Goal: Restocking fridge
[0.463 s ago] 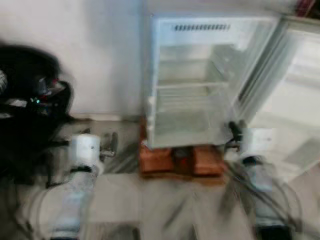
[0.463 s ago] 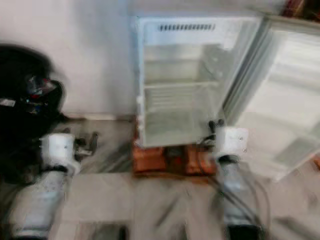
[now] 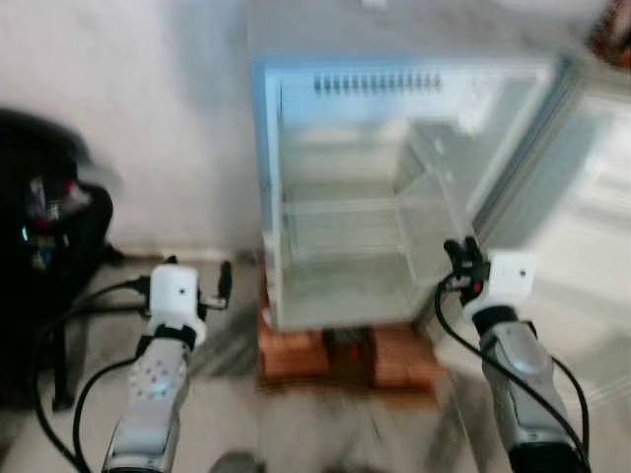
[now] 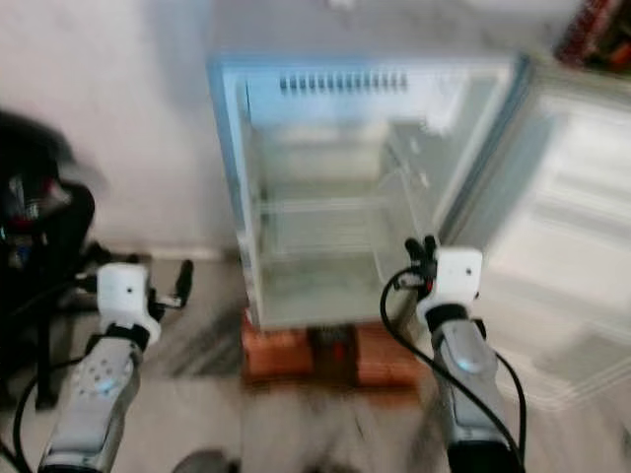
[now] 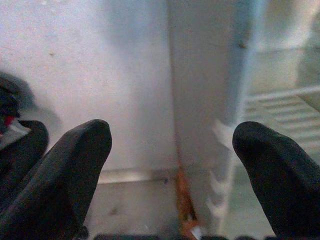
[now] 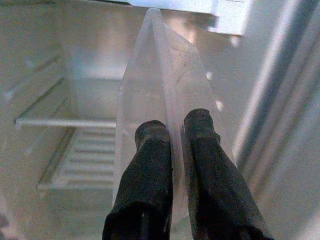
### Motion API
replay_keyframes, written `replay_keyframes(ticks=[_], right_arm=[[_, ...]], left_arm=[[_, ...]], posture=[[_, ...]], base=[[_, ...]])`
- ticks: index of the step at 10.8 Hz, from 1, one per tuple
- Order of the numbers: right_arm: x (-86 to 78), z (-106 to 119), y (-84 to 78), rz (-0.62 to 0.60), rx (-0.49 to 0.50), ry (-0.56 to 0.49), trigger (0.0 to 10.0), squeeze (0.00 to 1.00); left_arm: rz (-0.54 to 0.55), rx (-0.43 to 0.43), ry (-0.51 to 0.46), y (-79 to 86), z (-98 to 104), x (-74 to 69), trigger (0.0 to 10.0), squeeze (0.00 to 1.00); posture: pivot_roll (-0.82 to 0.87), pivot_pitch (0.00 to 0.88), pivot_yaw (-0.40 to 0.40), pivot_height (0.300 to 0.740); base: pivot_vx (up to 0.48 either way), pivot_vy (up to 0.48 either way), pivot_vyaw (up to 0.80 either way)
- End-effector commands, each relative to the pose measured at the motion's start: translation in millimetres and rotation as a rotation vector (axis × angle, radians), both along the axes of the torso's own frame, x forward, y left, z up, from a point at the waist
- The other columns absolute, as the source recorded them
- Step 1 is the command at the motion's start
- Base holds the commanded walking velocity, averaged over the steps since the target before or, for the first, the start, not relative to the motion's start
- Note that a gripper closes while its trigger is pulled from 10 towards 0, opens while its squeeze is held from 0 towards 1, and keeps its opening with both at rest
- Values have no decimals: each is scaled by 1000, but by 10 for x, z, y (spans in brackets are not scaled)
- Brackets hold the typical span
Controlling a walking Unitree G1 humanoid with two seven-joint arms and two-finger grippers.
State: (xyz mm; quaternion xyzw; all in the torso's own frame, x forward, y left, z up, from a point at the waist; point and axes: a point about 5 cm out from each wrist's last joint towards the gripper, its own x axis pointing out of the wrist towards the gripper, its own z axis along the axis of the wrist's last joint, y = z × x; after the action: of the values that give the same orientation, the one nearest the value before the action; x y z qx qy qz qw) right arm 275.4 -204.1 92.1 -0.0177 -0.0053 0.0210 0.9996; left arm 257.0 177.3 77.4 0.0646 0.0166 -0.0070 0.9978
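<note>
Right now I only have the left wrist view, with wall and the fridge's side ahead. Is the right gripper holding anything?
Observer: Yes. The right gripper is shut on a clear plastic panel, pinched edge-on in front of the open fridge.
Operator: And the door, is it in the way on that side?
Observer: The door stands wide open on the robot's right, beyond the right gripper.

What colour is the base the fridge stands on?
Reddish-orange, brick-like blocks under the open fridge; clearest in the left eye view.
</note>
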Motion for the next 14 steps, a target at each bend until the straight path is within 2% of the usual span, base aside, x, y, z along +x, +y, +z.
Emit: replay_keyframes(ticks=[1,3,7,8,13,14], right_arm=[[-3,9,17,10,8,-2,10000,0],[-12,-1,-2,14,-21,-1,10000,0],[2,14,56,33,-6,-10,10000,0],[-5,-6,43,23,-4,0,10000,0],[-3,-49,37,15,-1,29,10000,0],[-3,-52,40,17,-9,31,10000,0]], left_arm=[[27,10,-9,61,16,-4,10000,0],[33,17,9,38,-8,-15,10000,0],[46,40,8,81,0,10,10000,0],[63,43,38,103,-52,-15,10000,0],[54,33,43,104,-51,-14,10000,0],[49,25,36,101,-44,-15,10000,0]], posture=[[141,69,-56,740],[142,64,-56,740],[145,62,-56,740],[142,64,-55,740],[140,72,-51,740],[139,73,-52,740]], base=[[0,0,0],[0,0,0],[0,0,781],[0,0,0],[0,0,0],[262,326,0]])
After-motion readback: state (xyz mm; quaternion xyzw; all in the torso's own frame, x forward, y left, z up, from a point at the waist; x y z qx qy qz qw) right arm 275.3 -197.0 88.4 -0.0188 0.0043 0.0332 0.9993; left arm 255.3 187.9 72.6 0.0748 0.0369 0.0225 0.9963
